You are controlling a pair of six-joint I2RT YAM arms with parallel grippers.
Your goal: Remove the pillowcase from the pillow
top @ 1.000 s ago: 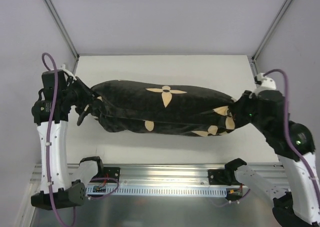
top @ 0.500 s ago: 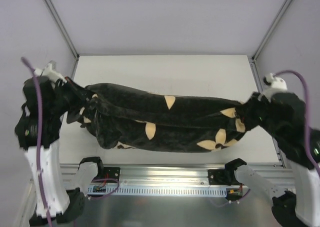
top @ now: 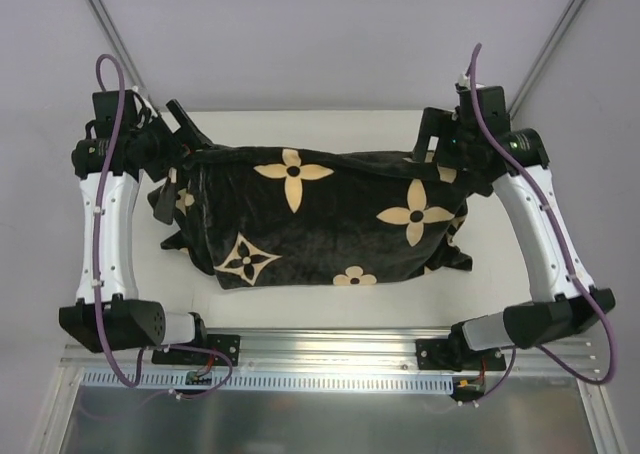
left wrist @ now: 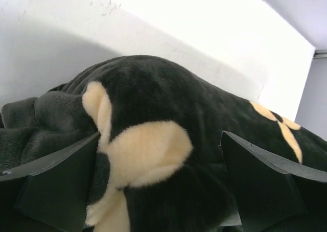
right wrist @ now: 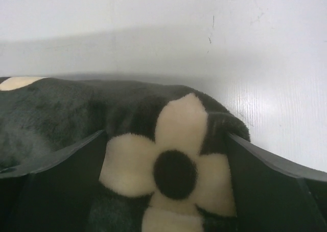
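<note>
pillowcase (top: 320,214) lies long left-right | my left gripper (top: 186,148) is open above its far-left corner | right gripper (top: 438,150) is open above far-right corner

My overhead view is bright and sharp, lit evenly from above. The white table (top: 330,139) runs close to washed-out, and the black pillowcase (top: 330,224) swallows most detail in its pile. In my left wrist view the table glares white at right and greys into shadow at upper left. Both wrist views show my own fingers (left wrist: 56,186) soft-edged and dark.
</note>
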